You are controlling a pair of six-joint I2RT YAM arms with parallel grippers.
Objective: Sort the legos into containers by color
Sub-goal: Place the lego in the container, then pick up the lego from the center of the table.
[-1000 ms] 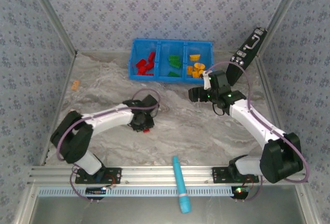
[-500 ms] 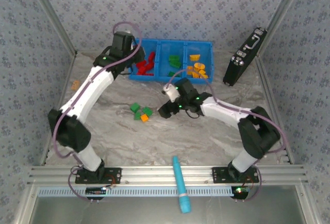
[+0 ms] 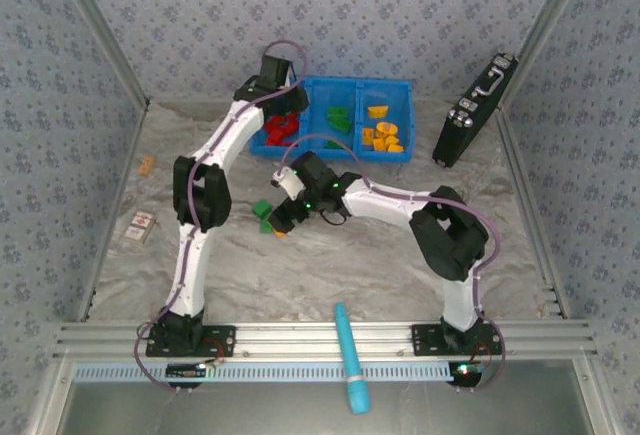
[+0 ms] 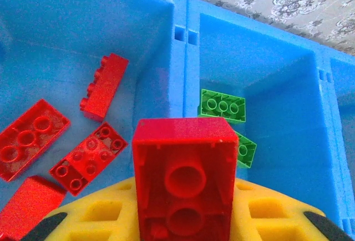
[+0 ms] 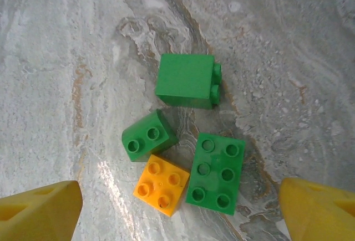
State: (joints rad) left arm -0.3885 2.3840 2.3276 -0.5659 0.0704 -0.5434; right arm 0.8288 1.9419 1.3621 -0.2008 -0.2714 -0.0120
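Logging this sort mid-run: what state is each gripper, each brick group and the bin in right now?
left gripper: shut on the red brick, over the blue bin.
right gripper: open, above the loose bricks.
loose bricks: three green, one orange, lying unsorted on the table.
blue bin: holds red, green and yellow bricks, one color per compartment.
teal cylinder: lying across the front rail.

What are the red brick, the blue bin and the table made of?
Red brick: probably hard moulded plastic, glossy, with crisp edges and round tubes underneath. Bin: plastic too, it seems, duller, with faintly grainy walls. Table: grey marble-patterned surface; stone or printed sheet, I cannot tell.
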